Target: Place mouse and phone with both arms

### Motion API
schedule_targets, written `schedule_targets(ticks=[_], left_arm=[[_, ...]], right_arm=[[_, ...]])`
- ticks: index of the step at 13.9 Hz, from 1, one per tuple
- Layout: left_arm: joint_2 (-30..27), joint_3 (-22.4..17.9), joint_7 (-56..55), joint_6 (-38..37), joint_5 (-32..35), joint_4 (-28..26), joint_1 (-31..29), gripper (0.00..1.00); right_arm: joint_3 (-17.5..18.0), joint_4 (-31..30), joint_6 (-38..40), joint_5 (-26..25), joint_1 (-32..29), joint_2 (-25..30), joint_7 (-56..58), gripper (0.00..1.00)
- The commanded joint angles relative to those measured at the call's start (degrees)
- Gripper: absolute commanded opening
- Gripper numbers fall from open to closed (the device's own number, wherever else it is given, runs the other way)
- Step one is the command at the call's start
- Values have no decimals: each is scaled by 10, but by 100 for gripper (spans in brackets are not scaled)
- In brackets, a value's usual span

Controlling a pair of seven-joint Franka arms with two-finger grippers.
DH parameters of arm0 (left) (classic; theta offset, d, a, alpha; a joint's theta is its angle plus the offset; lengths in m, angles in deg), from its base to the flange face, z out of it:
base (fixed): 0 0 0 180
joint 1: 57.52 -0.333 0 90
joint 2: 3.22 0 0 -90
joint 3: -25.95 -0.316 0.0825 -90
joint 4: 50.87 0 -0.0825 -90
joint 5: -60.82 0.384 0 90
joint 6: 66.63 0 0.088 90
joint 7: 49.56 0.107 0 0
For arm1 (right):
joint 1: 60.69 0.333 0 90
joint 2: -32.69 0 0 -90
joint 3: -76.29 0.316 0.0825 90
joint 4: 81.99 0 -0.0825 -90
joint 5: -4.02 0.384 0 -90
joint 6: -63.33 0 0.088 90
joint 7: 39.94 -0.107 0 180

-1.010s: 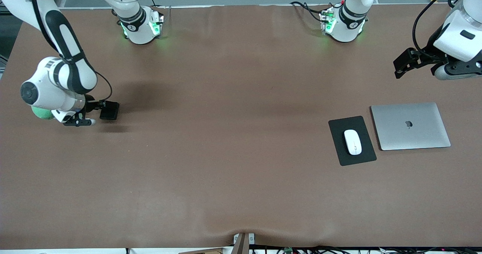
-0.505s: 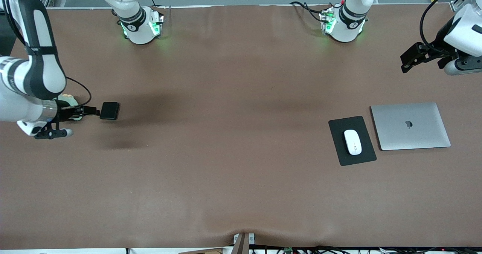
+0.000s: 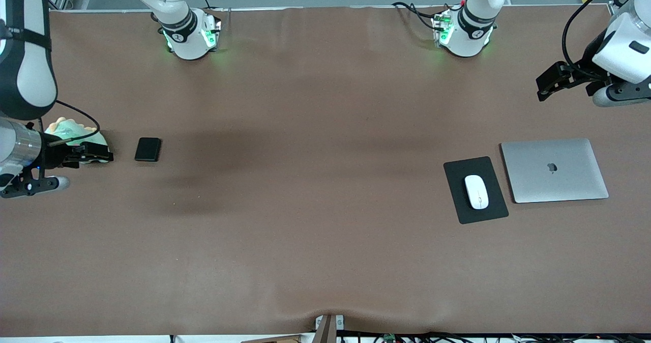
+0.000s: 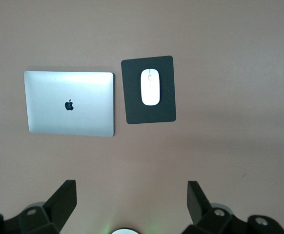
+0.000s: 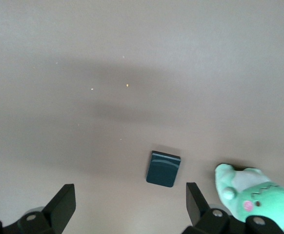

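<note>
Right gripper withdrew from phone

Right gripper (image 3: 94, 153), earlier at the phone (image 3: 147, 149), has backed toward the table's right-arm edge, jaws apart, uncovering a green plush toy (image 3: 71, 129); left gripper (image 3: 552, 81) shifted slightly.

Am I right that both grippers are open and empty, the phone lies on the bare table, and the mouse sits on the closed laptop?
Not quite. The mouse sits on the black mouse pad beside the closed laptop, as the front view and left wrist view show. The rest holds: the left gripper and right gripper are open and empty, and the phone lies on the bare table.
</note>
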Motion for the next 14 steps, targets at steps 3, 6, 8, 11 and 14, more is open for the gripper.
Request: schedule_targets(ticks=[3, 6, 8, 11, 14], left_arm=[[8, -6, 15, -6, -3, 15, -11, 100], [16, -7, 54, -6, -4, 14, -21, 100], [29, -8, 58, 1, -12, 15, -43, 100], [33, -4, 90, 14, -13, 10, -45, 100], [30, 0, 99, 12, -17, 10, -42, 100]], right_arm=[[5, 152, 106, -23, 20, -4, 1, 100], [5, 164, 135, -31, 24, 6, 0, 100], [6, 159, 173, -27, 21, 55, -6, 100], [6, 117, 172, -22, 14, 103, -6, 100], [6, 48, 163, -22, 13, 154, -16, 100]])
